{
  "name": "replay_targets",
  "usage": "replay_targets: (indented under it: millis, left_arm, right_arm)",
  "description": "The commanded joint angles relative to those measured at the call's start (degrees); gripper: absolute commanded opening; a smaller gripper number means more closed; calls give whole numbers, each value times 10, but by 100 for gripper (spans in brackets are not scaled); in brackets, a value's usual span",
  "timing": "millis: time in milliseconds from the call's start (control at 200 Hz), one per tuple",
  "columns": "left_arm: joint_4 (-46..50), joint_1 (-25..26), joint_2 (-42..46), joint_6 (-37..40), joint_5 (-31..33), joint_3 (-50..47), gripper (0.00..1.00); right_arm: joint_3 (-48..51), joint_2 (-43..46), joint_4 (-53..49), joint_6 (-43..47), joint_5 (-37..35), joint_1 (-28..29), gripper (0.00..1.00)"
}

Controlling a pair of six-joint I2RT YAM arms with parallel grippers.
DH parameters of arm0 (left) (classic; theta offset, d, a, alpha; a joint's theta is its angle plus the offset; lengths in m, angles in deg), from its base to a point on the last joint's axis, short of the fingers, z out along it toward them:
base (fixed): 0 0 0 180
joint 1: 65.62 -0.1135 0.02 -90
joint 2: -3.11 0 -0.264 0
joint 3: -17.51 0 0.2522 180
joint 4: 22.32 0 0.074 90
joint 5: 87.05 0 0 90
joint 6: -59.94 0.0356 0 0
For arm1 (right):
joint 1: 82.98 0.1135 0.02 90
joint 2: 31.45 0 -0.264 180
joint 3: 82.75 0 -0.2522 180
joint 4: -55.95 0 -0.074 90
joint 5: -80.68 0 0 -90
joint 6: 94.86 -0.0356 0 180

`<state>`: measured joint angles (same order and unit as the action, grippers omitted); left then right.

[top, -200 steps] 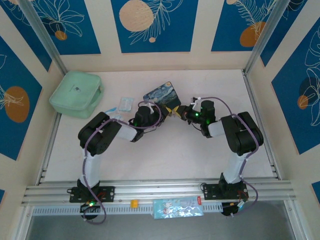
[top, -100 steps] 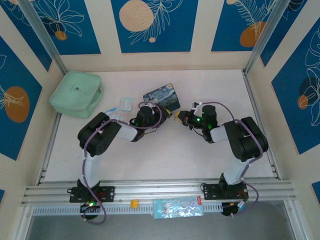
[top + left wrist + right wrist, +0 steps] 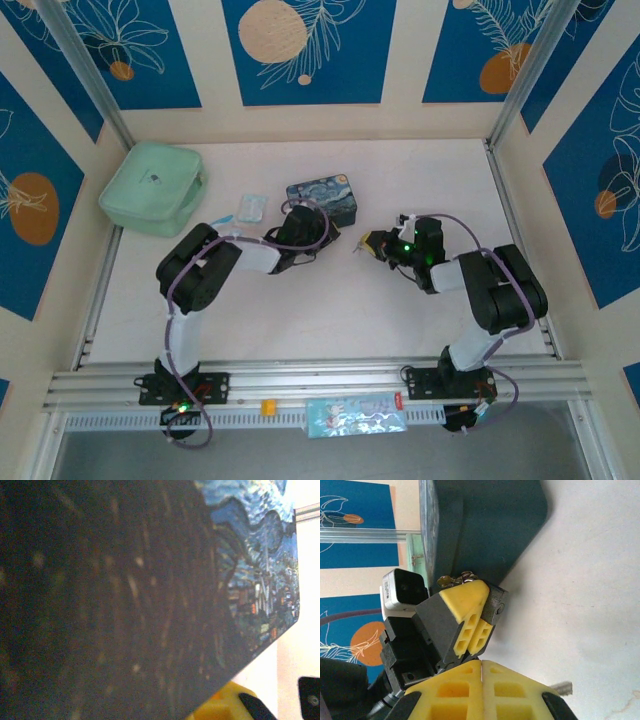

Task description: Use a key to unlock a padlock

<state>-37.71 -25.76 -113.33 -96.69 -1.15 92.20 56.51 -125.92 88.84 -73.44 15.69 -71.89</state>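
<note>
In the right wrist view, my left gripper (image 3: 472, 617) is shut on the small dark grey padlock (image 3: 496, 606). Bits of metal shackle stick out behind the gripper, against the blue painted tin (image 3: 485, 525). My right gripper (image 3: 481, 669) is shut on the key (image 3: 563, 687). The key's silvery end pokes out past the right finger, and a thin sliver shows between the pads. From above, the left gripper (image 3: 320, 237) sits at the tin's (image 3: 322, 194) near edge. The right gripper (image 3: 371, 243) is a short gap to its right. The tin's dark painted top crowds the left wrist view.
A mint-green pouch (image 3: 152, 187) lies at the back left. Small clear-blue packets (image 3: 250, 207) sit between it and the tin. A printed packet (image 3: 355, 415) rests on the front rail. Patterned walls close in the back and both sides of the table.
The two grippers, tip to tip a second ago, have drawn apart. The right one pulled back to the right and nearer. The left one shifted slightly left toward the tin.
</note>
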Motion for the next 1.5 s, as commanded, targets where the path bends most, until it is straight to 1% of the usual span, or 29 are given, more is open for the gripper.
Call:
replay_targets:
  millis: [0,45,150,225,335,430,520,630,725,840,1055,1230,1270,1381,1496]
  left_arm:
    - [22,4,10,1,8,15,16]
    - [19,4,11,-1,6,14,21]
    - [17,3,24,-2,-1,6,34]
    - [17,2,43,2,-5,-7,41]
    - [9,2,84,0,-8,-45,47]
    - [-44,0,114,-34,-19,-89,49]
    - [-101,0,128,-77,-33,-115,49]
    - [-162,4,128,-122,-48,-121,49]
    - [-203,13,123,-146,-50,-119,49]
    - [-215,26,115,-157,-51,-111,49]
    - [-239,39,98,-176,-55,-109,49]
    - [-250,43,98,-180,-51,-112,47]
    - [-249,42,98,-179,-51,-111,45]
    - [-250,42,99,-178,-53,-111,35]
    - [-255,43,94,-185,-59,-110,34]
  right_arm:
    - [-1,28,-22,18,0,-3,0]
    - [-2,33,-29,20,-2,-3,0]
    - [-1,50,-43,25,-6,-3,0]
    - [0,64,-56,29,-11,-1,0]
    - [-4,85,-75,34,-19,4,0]
    - [-9,101,-89,36,-33,13,0]
    - [-15,110,-89,27,-47,23,0]
    - [-25,113,-88,6,-66,38,0]
    - [-21,112,-59,-27,-88,48,0]
    - [-20,101,-17,-61,-110,61,0]
    - [-29,61,51,-101,-110,68,0]
    - [-38,33,71,-112,-111,76,0]
    - [-39,29,73,-112,-112,76,0]
    - [-39,28,66,-109,-122,79,0]
    - [-37,30,61,-106,-128,81,0]
